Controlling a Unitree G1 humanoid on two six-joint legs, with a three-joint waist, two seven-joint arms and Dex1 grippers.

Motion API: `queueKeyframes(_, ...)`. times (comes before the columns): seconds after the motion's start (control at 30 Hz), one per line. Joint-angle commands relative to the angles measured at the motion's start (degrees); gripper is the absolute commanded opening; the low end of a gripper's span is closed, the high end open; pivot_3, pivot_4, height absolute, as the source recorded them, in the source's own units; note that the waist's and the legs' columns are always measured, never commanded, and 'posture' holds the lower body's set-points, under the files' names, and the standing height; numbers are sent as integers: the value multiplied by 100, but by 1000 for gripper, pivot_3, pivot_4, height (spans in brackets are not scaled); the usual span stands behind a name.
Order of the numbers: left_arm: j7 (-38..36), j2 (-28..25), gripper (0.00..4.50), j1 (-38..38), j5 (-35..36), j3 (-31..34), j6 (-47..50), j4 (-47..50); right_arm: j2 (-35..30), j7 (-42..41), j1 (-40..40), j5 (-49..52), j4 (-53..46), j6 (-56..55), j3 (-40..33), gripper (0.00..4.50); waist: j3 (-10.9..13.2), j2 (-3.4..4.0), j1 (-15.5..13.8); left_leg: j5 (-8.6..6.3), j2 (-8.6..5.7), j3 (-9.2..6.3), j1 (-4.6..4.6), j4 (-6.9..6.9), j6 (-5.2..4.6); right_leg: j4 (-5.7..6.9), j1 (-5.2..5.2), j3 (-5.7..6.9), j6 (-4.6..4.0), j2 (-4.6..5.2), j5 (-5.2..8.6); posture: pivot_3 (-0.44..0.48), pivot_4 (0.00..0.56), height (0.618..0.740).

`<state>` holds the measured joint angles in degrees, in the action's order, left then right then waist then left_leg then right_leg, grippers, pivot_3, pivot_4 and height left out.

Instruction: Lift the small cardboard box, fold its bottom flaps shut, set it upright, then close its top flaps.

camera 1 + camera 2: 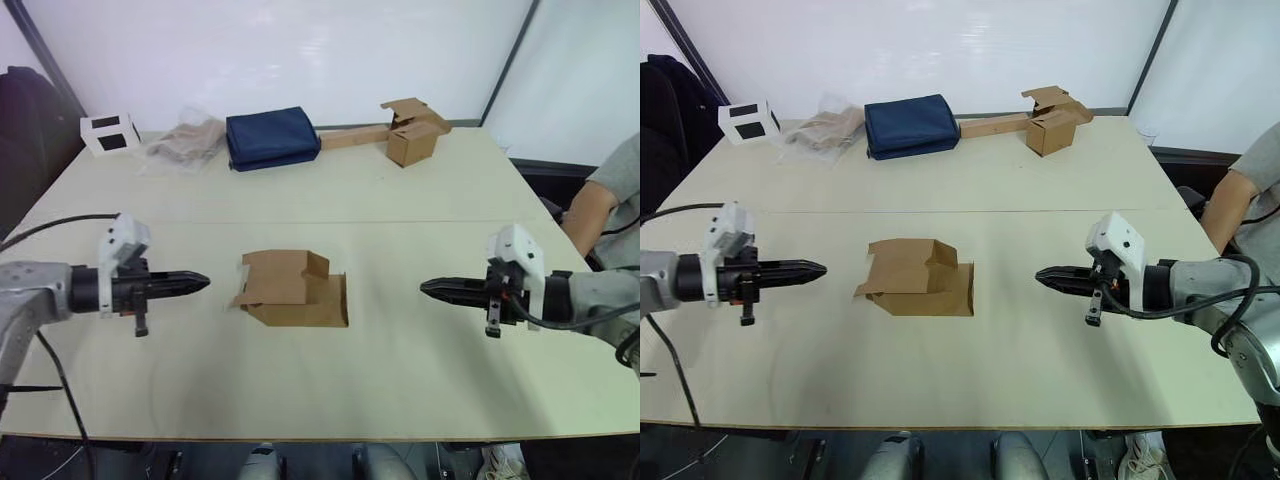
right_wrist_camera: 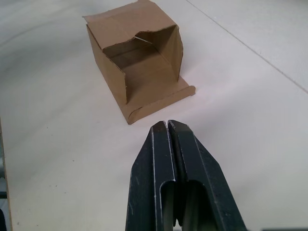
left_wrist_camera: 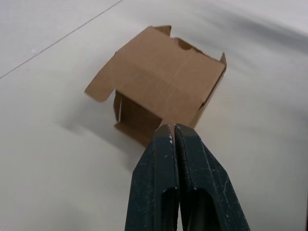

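Note:
The small cardboard box [image 1: 293, 289] lies on its side in the middle of the table, plain brown, with both ends open and short flaps sticking out. My left gripper [image 1: 200, 282] hovers a short way to the box's left, pointing at it, fingers shut and holding nothing. My right gripper [image 1: 428, 289] hangs farther off on the box's right, also pointing at it and shut empty. The left wrist view shows the box [image 3: 161, 86] just past the shut fingertips [image 3: 173, 129]. In the right wrist view the open end of the box [image 2: 139, 60] faces the fingertips [image 2: 167, 124].
At the table's far edge stand a white box with black windows [image 1: 110, 133], crumpled plastic [image 1: 185, 140], a dark blue folded bag [image 1: 271, 137] and another brown box [image 1: 414, 130] joined to a flat cardboard strip. A person's arm [image 1: 590, 215] shows at the right edge.

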<state>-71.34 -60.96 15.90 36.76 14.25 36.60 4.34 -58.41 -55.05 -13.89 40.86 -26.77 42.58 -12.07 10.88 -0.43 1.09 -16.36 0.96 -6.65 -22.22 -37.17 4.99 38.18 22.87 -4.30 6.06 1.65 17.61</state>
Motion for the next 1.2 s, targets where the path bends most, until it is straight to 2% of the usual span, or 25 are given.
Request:
queueKeyframes(0.03, -156, -97, 88, 172, -110, 80, -258, -187, 62, 73, -224, -32, -89, -84, 38, 0, 0, 0, -3, 0, 0, 0, 0, 0, 0, 0, 0, 0, 0, 0, 0, 0, 150, 740)
queueKeyframes(0.3, -31, 167, 88, 520, -85, -199, -123, 127, 87, 165, -466, 116, -179, -29, -83, 0, 1, -1, -5, 0, 0, 0, -4, -2, 0, 0, 1, 0, 1, 2, 0, 0, 150, 740)
queueKeyframes(0.83, -476, -167, 88, 472, -170, -237, 26, 66, 132, 490, -290, 384, -424, 309, -166, 0, 1, 0, 5, 0, 1, 1, -5, 0, 0, 2, 7, -1, 0, -1, 0, 0, 150, 740)
queueKeyframes(0.97, -409, -122, 88, 591, -451, -438, -159, -111, 148, 538, -388, 394, -414, 274, -145, 0, 1, 0, 6, 0, 1, 1, -5, 0, 0, 3, 7, -1, 0, -1, 0, 0, 150, 740)
queueKeyframes(1.2, -373, -165, 88, 703, -368, -453, 150, -117, 165, 563, -388, 362, -394, 224, -89, 0, 1, 0, 6, 0, 1, 1, -6, -1, 0, 2, 7, -1, 0, -1, 0, 0, 150, 740)
